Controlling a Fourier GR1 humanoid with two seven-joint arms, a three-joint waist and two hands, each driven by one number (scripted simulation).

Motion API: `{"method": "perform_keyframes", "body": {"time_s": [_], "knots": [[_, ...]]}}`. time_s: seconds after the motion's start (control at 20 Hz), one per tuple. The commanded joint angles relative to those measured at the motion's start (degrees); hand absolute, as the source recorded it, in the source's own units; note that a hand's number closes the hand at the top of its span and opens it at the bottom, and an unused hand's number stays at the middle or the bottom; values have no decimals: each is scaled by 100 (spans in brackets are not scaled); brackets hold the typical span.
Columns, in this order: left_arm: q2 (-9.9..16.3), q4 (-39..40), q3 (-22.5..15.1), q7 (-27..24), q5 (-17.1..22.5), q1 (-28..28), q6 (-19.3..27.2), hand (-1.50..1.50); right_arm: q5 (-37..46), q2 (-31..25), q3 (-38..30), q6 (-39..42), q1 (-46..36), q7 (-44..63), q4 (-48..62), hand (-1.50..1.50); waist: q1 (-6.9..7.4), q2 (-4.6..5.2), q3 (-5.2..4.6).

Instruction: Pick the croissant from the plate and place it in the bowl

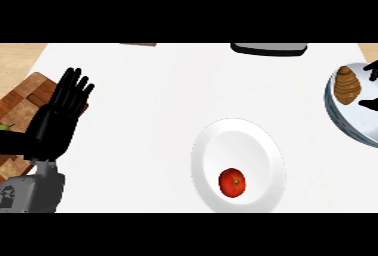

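Nearest, a tomato (232, 182) lies on the white plate (255, 137) mid-worktop. At the view's left the left hand (57, 120) rests, fingers straight and apart. Farther right, the croissant (346, 84) already sits inside the bowl (341, 117); the right hand (373, 87) barely shows, fingers apparently apart. Best now: lift straight up without nudging the croissant.

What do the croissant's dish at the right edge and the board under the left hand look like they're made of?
Dish: pale blue-grey, smooth and glossy, probably glazed ceramic, though plastic can't be ruled out. Board: brown with block-like grain patches, apparently wood with a matte finish.
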Motion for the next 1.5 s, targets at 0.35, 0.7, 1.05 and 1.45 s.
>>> {"method": "perform_keyframes", "body": {"time_s": [0.35,0.7,1.05,1.45], "knots": [[-1,172,71,-47,-30,-135,43,0,-1194,-40,-1216,684,-483,-1357,762,-150,-91,-4,18],[51,-32,131,25,112,43,-58,0,-2159,-670,-2269,1021,-441,-1216,1162,-150,-84,-1,17],[-40,-39,88,77,65,-26,58,0,-2432,-1377,-2605,1345,9,-1200,1352,-150,-126,15,28],[-25,-148,87,-95,24,214,-25,0,-2541,-1915,-2734,2193,903,-1618,1488,-150,-169,9,55]]}}
